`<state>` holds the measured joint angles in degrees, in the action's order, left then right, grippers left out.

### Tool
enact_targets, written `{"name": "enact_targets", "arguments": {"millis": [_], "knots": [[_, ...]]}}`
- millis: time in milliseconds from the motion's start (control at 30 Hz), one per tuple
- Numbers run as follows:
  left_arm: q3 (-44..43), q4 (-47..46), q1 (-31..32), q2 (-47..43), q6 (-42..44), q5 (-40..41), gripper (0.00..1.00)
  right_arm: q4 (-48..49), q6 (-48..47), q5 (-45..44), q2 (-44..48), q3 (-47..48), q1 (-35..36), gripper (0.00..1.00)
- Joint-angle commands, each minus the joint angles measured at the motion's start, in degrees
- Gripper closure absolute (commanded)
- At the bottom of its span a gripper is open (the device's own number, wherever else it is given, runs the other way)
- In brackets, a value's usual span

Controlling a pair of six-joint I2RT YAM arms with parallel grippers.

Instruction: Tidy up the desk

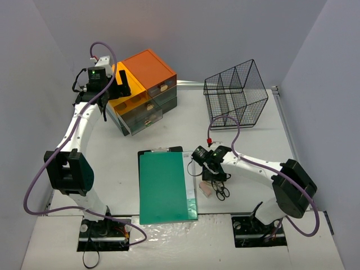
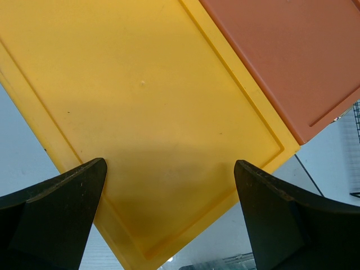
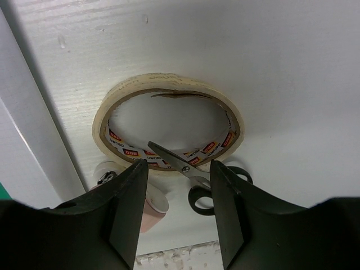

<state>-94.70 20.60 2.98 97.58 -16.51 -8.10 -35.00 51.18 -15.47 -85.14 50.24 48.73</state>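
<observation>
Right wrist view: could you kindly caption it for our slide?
Right gripper, jaws apart, above scissors whose blades overlap a tape roll on the desk.

White arms [image 1: 79, 126] with black joints [image 1: 70, 171], black fingers [image 2: 50, 214] and purple cables [image 1: 103, 43].

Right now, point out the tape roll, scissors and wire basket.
tape roll [image 3: 169, 82]: right wrist view, far rim.
scissors [image 3: 185, 167]: right wrist view, blade pivot.
wire basket [image 1: 239, 84]: top external view, upper mesh wall.

Light: bright, soft, even.
Shadow: dim patch on yellow drawer-unit top [image 2: 140, 84] between left gripper [image 2: 170, 164] jaws.
Focus: tape roll [image 3: 169, 84] beyond right gripper [image 3: 179, 166] jaws sharp.
</observation>
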Motion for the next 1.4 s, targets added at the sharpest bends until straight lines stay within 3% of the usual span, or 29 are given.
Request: {"name": "enact_targets", "arguments": {"millis": [0, 600, 1367], "knots": [[0.41, 9.5, -1.49, -0.04, -1.12, 1.88, 0.03, -0.88, 1.2, -0.37, 0.86, 1.53, 1.59, 0.55], [0.25, 9.63, -1.49, 0.42, -0.89, 1.95, 0.03, -2.14, 1.21, 0.26, 6.65, 4.87, 7.07, 0.54], [0.08, 9.99, -1.49, 0.28, -0.8, 1.99, 0.03, -3.27, -0.65, 4.55, 0.54, 1.28, 10.25, 0.57]]}}
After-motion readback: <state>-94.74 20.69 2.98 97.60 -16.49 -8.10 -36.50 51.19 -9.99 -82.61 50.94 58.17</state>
